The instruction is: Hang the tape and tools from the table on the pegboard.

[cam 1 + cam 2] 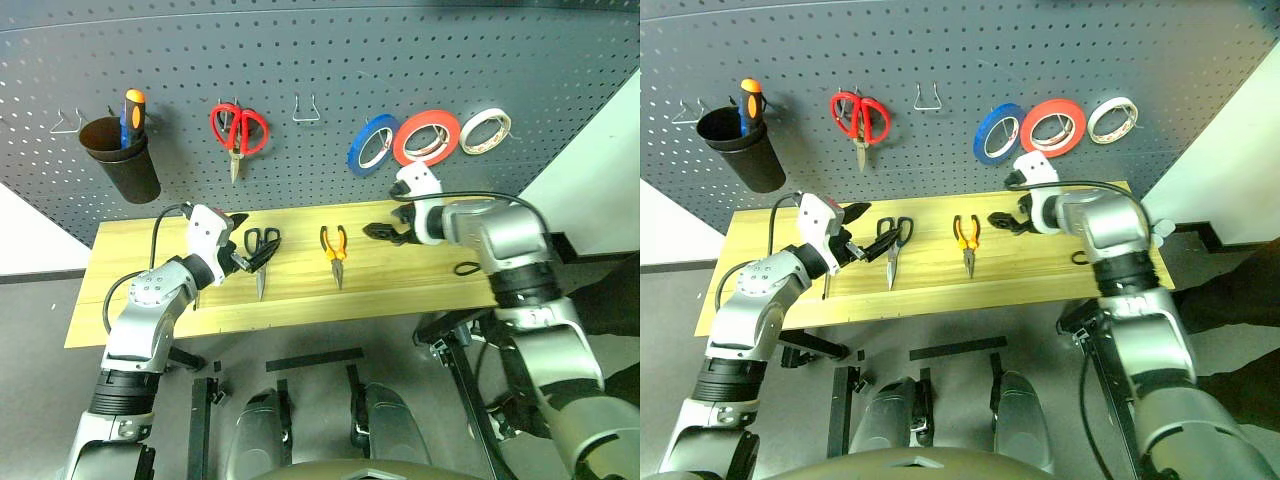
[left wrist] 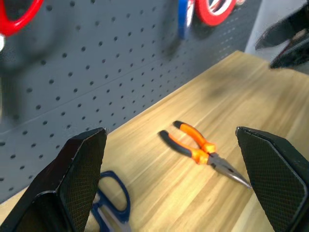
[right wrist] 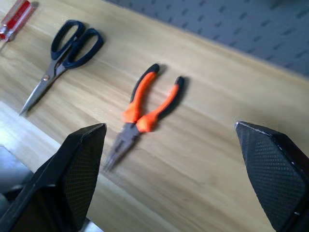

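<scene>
Both grippers, left (image 1: pixel 240 250) and right (image 1: pixel 380 232), are hovering spread and empty over the table (image 1: pixel 300 300), where the dark-handled scissors (image 1: pixel 262 250), pliers (image 1: pixel 334 248) and what seems a red-handled screwdriver (image 3: pixel 14 17) are lying, while the red tape (image 1: pixel 426 136) is hanging on the pegboard (image 1: pixel 320 70) behind.

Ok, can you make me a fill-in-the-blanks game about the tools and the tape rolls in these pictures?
1. The red tape roll hangs on the pegboard between the blue roll and the ____ roll.
2. The pliers lying on the table have black and ____ handles.
3. The red-handled scissors hang on the ____.
4. The black cup holds a ____.

Missing words: white; orange; pegboard; screwdriver
</scene>
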Action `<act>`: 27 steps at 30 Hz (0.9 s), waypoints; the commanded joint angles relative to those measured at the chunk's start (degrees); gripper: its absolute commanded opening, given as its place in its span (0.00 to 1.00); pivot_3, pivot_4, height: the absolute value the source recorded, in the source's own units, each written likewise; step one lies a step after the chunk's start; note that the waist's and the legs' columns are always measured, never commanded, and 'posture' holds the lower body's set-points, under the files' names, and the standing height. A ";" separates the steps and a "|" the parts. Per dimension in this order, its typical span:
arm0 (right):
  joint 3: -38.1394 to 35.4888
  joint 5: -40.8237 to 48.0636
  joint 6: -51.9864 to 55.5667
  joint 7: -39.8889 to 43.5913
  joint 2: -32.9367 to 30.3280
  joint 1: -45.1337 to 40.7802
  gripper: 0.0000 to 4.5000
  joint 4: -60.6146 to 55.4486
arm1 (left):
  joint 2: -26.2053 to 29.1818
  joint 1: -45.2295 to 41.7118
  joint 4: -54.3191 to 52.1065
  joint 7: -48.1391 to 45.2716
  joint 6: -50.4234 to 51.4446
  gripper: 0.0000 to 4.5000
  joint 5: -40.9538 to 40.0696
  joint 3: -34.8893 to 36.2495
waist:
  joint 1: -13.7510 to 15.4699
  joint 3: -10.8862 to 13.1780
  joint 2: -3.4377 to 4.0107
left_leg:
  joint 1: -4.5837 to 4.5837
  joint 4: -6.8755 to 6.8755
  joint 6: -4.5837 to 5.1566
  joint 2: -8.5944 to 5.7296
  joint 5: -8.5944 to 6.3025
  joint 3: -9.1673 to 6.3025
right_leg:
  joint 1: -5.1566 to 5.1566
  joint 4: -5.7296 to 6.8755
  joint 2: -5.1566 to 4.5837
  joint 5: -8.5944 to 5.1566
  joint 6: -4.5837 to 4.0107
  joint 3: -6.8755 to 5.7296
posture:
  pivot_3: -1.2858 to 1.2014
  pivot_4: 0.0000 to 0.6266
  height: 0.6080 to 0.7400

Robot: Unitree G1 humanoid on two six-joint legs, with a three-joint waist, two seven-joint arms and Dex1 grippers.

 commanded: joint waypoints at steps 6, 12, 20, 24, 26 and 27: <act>0.55 -1.91 -2.75 -5.25 7.74 -7.48 1.00 11.94 | 2.37 2.05 -2.21 -1.24 3.47 1.00 -1.61 2.34 | 0.18 0.01 0.01 | -0.07 -0.01 0.05 0.00 -0.03 -0.01 | 0.00 0.01 0.00 0.00 0.00 0.00 | 0.53 0.32 1.00; -0.52 -2.73 -3.58 -8.20 11.81 -10.41 1.00 19.64 | 4.30 4.32 -2.60 -2.57 4.45 1.00 -2.67 3.56 | 0.23 0.83 0.12 | -0.04 -0.04 0.05 0.02 -0.04 -0.02 | -0.04 0.00 0.00 -0.01 -0.02 0.01 | 0.54 0.46 1.00; -3.85 -3.23 -8.20 -14.33 14.58 -13.81 1.00 28.85 | 4.83 2.67 -2.75 -2.64 5.71 1.00 -2.98 3.66 | 0.34 4.66 0.36 | -0.06 -0.04 0.11 0.02 -0.06 -0.07 | -0.18 0.06 -0.02 -0.02 -0.04 0.12 | 0.55 0.61 1.00; -5.10 -3.05 -9.87 -15.74 15.50 -15.77 1.00 32.69 | 4.48 2.40 -3.29 -2.48 6.59 1.00 -3.17 3.50 | 0.26 6.44 0.35 | -0.13 -0.18 0.07 0.03 -0.04 0.02 | -0.38 0.11 -0.02 -0.02 -0.04 0.21 | 0.55 0.65 1.00; -5.64 -3.03 -10.91 -16.21 16.04 -16.55 1.00 34.31 | 4.32 2.48 -3.43 -2.43 6.80 1.00 -3.20 3.47 | 0.29 7.17 0.35 | -0.13 -0.30 0.06 0.03 -0.04 0.07 | -0.46 0.11 -0.02 -0.02 -0.04 0.23 | 0.56 0.66 1.00; -5.85 -3.03 -11.26 -16.34 16.18 -16.92 1.00 34.99 | 4.25 2.64 -3.87 -2.29 7.08 1.00 -3.29 3.44 | 0.31 7.44 0.34 | -0.13 -0.36 0.06 0.03 -0.03 0.10 | -0.51 0.10 -0.02 -0.02 -0.04 0.24 | 0.56 0.68 1.00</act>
